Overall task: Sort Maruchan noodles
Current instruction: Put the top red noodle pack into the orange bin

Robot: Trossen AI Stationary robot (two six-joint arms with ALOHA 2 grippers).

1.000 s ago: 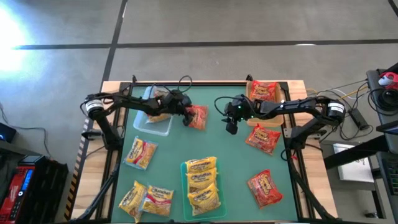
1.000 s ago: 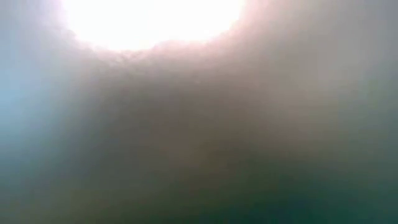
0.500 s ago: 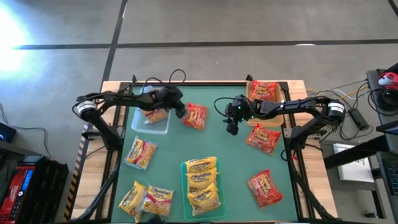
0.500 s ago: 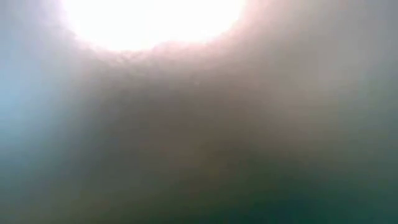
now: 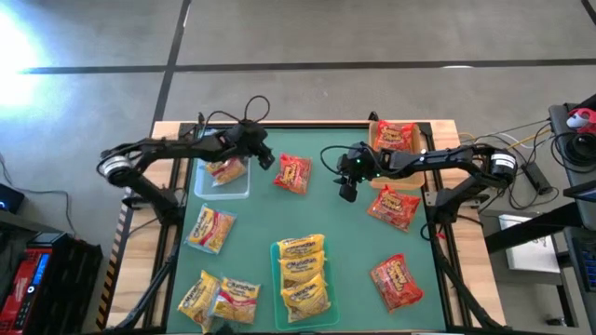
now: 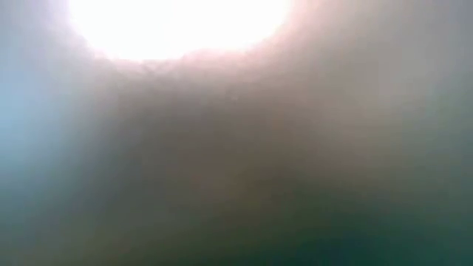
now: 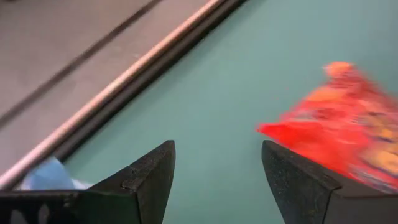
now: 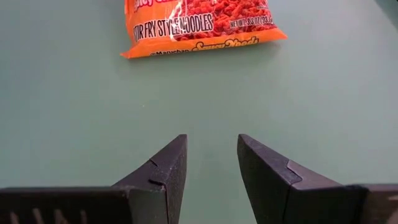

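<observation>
Starting at your left gripper (image 5: 265,158): fingers spread wide with nothing between them, poised over the green mat (image 5: 326,209) between the clear tray (image 5: 223,177) and a red packet (image 5: 292,173) lying just beside it. In the left wrist view that same packet (image 7: 342,134) lies flat off the tip of one finger, not touching it.

Your right gripper (image 5: 347,191): jaws partly parted and empty, hanging over bare mat near the centre; an orange stir-fry packet (image 8: 202,25) lies ahead of its fingers.

Holdings by location:
- clear tray: one orange-and-white packet (image 5: 226,169), another mostly hidden under your left arm.
- tan tray (image 5: 426,130), far right corner: one red packet (image 5: 395,136).
- green tray (image 5: 277,279), near edge: stacked yellow packets (image 5: 303,270).
- loose on mat: two red packets (image 5: 394,207) at the right, three yellow packets (image 5: 210,229) at the left.

Low view: washed out, nothing legible.
</observation>
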